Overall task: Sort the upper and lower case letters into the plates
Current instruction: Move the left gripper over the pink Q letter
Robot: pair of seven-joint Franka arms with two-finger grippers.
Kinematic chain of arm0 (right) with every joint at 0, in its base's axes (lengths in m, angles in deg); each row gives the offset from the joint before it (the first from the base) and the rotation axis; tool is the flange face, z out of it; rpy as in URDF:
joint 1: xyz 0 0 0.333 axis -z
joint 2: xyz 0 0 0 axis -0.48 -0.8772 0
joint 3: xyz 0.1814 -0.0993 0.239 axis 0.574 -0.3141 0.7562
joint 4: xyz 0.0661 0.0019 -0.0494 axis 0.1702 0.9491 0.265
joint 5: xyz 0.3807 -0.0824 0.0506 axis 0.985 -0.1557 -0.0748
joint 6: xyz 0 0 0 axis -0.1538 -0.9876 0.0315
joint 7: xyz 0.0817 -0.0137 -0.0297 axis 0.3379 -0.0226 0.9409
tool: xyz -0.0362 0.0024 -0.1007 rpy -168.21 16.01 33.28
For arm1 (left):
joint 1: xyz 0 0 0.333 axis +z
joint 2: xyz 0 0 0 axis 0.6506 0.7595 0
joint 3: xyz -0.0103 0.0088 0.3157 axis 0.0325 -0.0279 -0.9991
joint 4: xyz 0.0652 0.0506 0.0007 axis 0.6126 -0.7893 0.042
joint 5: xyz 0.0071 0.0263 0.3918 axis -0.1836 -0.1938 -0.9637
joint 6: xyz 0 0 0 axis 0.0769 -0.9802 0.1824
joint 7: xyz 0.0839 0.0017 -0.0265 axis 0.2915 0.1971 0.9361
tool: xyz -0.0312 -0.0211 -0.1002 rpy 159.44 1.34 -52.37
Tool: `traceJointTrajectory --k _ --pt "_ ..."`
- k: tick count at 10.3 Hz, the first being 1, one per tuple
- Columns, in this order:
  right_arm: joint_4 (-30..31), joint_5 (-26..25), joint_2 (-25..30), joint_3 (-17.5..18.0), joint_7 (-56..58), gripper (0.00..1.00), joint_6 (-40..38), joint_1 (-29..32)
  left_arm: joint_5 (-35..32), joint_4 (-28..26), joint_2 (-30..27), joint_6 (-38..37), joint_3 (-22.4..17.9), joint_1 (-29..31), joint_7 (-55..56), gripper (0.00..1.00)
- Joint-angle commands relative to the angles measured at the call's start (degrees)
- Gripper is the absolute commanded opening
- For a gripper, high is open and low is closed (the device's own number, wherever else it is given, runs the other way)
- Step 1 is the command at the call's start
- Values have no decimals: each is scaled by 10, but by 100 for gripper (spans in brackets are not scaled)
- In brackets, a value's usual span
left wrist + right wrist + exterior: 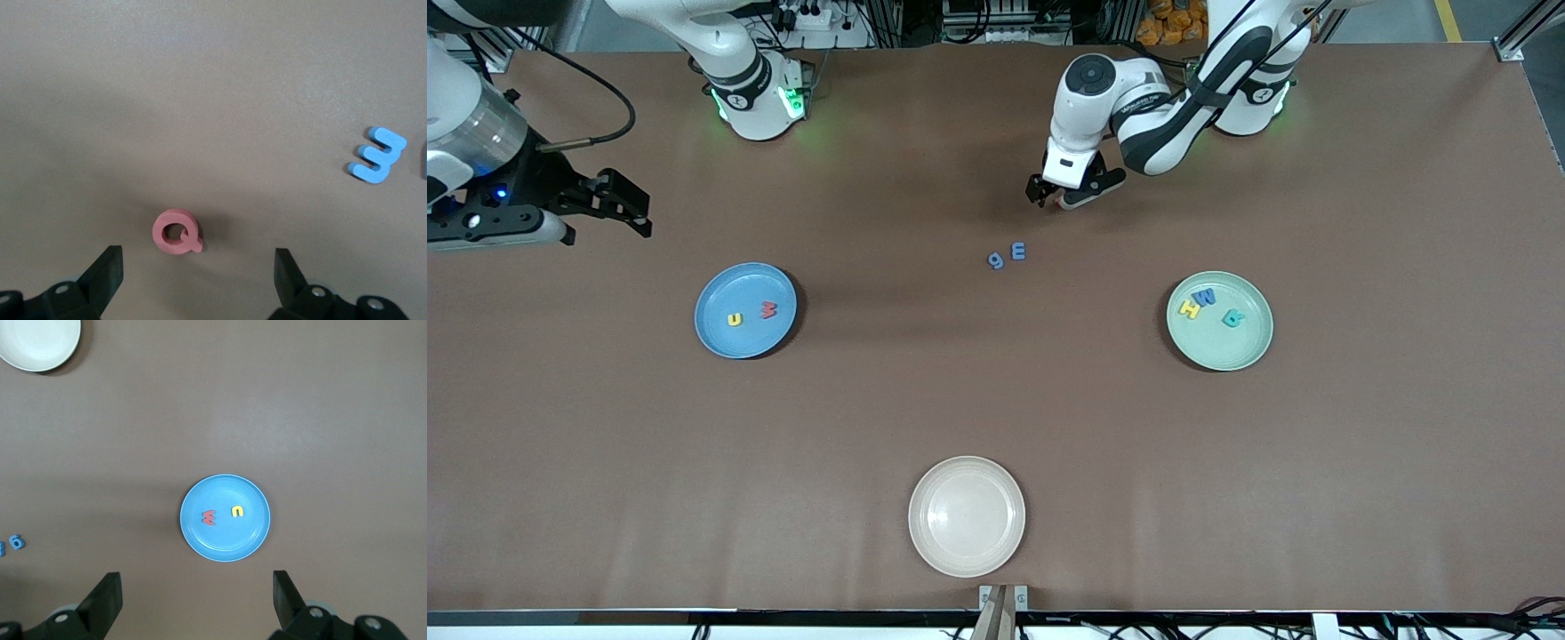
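Now I have the left gripper low over the table, jaws spread wide and empty, with a red Q lying flat just ahead of its fingers. I should centre the jaws on it before closing. Blue E and g lie nearby. The right gripper waits open above the blue plate; the mint plate holds three letters.
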State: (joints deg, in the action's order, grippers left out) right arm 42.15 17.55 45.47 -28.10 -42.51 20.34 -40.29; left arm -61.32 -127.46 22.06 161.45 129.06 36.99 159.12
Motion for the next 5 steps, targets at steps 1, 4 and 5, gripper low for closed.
traceJointTrajectory --k 1,4,5 --pt "5 5 4 6 -7 100 6 0 -67 -9 12 26 -1 14 51 100" --pt "5 5 0 8 -7 100 6 0 -272 -5 52 29 -35 16 210 100" --pt "5 5 0 11 -7 100 6 -1 -327 -2 54 28 -38 16 283 100"
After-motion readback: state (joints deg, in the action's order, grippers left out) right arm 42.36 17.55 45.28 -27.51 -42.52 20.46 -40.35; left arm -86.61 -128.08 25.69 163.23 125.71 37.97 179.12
